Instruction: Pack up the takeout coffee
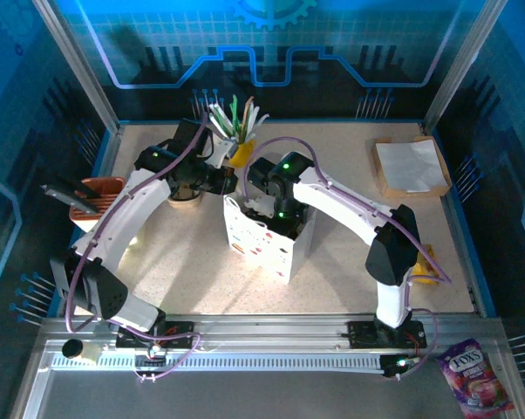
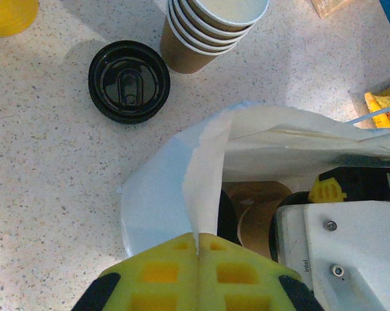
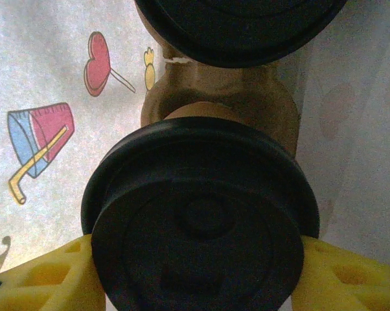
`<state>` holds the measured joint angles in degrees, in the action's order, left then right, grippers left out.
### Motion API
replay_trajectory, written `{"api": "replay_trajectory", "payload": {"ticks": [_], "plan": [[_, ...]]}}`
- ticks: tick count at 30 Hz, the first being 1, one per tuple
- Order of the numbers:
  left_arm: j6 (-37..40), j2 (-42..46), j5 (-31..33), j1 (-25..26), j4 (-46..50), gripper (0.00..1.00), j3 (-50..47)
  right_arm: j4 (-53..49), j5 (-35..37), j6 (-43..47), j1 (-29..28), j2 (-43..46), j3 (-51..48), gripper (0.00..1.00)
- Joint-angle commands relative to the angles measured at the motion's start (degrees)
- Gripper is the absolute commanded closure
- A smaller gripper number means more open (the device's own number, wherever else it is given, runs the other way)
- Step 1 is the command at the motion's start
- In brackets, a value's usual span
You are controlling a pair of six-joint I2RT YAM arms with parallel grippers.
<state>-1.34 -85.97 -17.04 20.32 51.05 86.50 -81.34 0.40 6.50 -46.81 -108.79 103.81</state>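
I judge this nearly done. One lidded cup (image 3: pixel 240 26) sits inside the white bag (image 2: pixel 153 207), just beyond my right gripper (image 3: pixel 195 246). The second cup (image 3: pixel 201 194) is down in there too, its lid clamped between that gripper's half-spread fingers (not yet let go). My left gripper (image 2: pixel 198 249) is pressed together, pinching the bag's rim at its fingertips. What remains is to release and withdraw.
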Motion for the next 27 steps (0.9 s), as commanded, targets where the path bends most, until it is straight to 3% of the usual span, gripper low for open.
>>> {"api": "replay_trajectory", "payload": {"ticks": [1,27], "plan": [[1.2,0.7,-0.7,0.3,1.1,1.0,-1.5,-0.5,-0.7,0.5,0.5,-0.2,-0.2,0.55],[1.2,0.7,-0.7,0.3,1.1,1.0,-1.6,-0.4,1.7,-0.2,0.4,-0.9,-0.6,0.55]]}}
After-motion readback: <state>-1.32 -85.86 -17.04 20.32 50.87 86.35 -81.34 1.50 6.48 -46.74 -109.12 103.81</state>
